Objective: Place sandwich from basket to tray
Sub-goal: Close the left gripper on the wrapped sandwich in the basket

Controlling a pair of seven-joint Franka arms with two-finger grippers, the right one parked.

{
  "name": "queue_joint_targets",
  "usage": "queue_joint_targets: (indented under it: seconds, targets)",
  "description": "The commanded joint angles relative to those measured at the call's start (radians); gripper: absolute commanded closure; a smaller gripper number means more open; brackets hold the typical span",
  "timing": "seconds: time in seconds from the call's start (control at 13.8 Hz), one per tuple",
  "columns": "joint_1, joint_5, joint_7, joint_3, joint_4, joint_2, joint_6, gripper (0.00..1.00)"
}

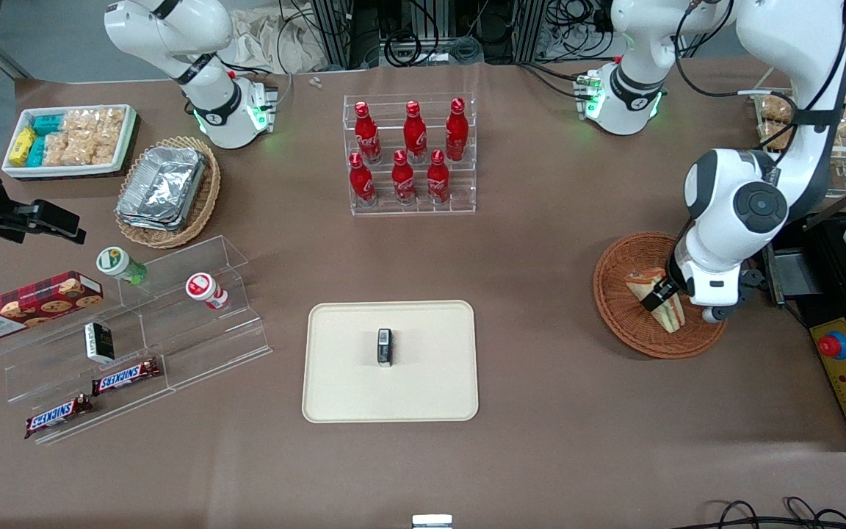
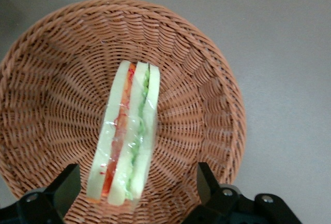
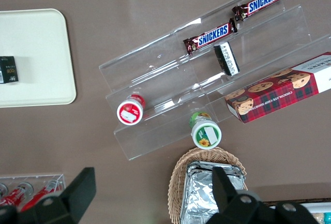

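The gripper [image 2: 134,193] hangs over the basket [image 2: 46,84], jaws spread wide astride the wrapped sandwich [image 2: 126,141], gripping nothing; soft, light, slick-wrapped, probably best pinched gently across its bread faces.

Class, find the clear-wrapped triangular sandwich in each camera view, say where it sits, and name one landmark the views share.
Front view: the clear-wrapped triangular sandwich lies in the round reddish-brown wicker basket toward the working arm's end of the table, under the gripper.
Left wrist view: the sandwich lies in the basket, between the open gripper's fingers.
Right wrist view: not in it.
Shared landmark: the basket, in the front and left wrist views.
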Motion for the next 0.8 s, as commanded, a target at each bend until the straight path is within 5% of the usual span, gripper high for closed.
queue_joint_targets:
  seconds: [0.0,0.73]
  targets:
    - [0.008,0.057,-0.04,0.0,-0.059,-0.023,0.029,0.0]
    - [0.014,0.079,-0.052,0.002,-0.066,0.064,0.103,0.0]
